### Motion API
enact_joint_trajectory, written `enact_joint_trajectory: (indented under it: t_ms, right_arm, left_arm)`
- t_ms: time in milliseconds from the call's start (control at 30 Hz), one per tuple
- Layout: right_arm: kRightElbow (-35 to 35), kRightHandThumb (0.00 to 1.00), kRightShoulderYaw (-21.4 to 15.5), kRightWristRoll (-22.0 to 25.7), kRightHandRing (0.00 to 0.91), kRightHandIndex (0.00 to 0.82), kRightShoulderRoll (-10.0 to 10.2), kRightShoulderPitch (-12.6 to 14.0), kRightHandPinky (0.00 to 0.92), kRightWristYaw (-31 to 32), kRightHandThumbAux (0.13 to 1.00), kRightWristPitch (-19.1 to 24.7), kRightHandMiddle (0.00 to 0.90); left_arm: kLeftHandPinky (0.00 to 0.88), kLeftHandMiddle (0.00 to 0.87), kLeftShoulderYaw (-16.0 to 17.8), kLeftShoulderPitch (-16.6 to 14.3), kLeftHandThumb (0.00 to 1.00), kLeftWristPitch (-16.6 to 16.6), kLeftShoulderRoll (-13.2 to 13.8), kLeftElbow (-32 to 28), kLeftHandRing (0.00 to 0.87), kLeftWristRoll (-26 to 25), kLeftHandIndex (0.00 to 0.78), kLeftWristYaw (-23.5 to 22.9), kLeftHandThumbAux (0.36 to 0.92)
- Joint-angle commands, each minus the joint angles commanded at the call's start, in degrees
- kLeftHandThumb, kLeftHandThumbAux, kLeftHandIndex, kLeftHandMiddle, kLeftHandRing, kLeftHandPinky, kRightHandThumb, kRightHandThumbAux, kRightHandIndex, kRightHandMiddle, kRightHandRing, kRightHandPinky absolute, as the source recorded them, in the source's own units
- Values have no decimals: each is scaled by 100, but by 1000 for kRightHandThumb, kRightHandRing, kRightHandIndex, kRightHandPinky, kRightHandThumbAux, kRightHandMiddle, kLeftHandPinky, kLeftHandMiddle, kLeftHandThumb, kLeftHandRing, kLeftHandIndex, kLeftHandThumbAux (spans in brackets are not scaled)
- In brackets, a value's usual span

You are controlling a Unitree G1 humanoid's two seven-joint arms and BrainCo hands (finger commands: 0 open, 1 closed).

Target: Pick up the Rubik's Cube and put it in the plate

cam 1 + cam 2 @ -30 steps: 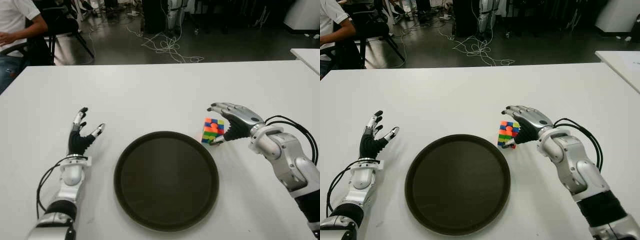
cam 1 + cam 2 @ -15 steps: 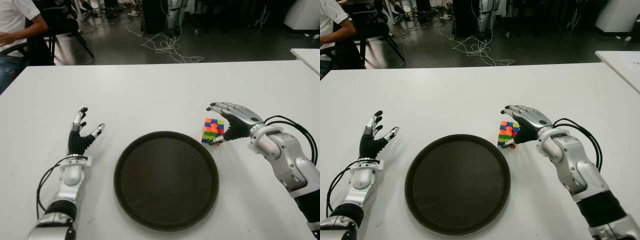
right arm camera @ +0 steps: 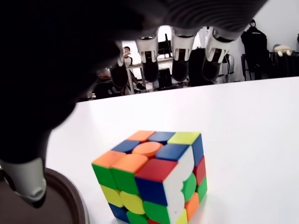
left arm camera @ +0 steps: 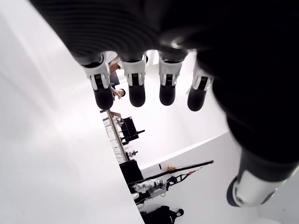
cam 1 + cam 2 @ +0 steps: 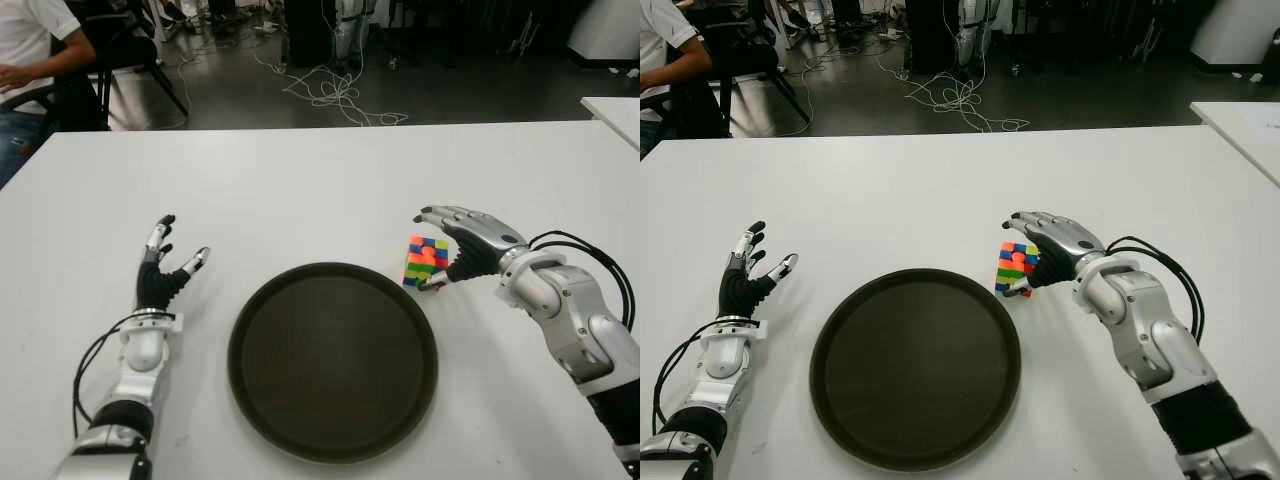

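The Rubik's Cube (image 5: 425,262) stands on the white tabletop (image 5: 330,180), just beside the far right rim of the round dark plate (image 5: 332,360), which sits near the tabletop's near edge. The right hand (image 5: 462,245) is arched over the cube from its right side. In the right wrist view the fingers (image 3: 180,51) hang spread above and beyond the cube and the thumb (image 3: 23,177) sits off to one side of it; nothing has closed, so the cube is not yet held. The step in hand appears to be the reach and pre-grasp. The next move likely calls for the hand to lower and the fingers and thumb to close on opposite faces, then a short lift over the rim onto the plate.

The left hand (image 5: 162,268) shows on the plate's left, fingers extended and apart, holding nothing.

Beyond the tabletop's far edge lies a dark floor with loose cables (image 5: 335,90), and a seated person (image 5: 30,50) at the far left.
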Motion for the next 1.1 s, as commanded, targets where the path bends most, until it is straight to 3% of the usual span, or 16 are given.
enact_joint_trajectory:
  t_ms: [300,733,1100]
  right_arm:
    - [155,0,-18,57,0,0,19,-108,0,34,612,-11,0]
    - [419,0,40,20,0,0,47,-317,0,64,622,92,0]
    - [846,0,81,60,0,0,128,-526,0,-98,605,17,0]
  left_arm:
    - [0,45,-43,4,298,37,13,8,12,51,35,22,665]
    - [0,56,-72,24,348,8,-5,-41,21,95,36,98,677]
    - [0,56,-69,17,332,97,-2,-22,23,107,36,135,679]
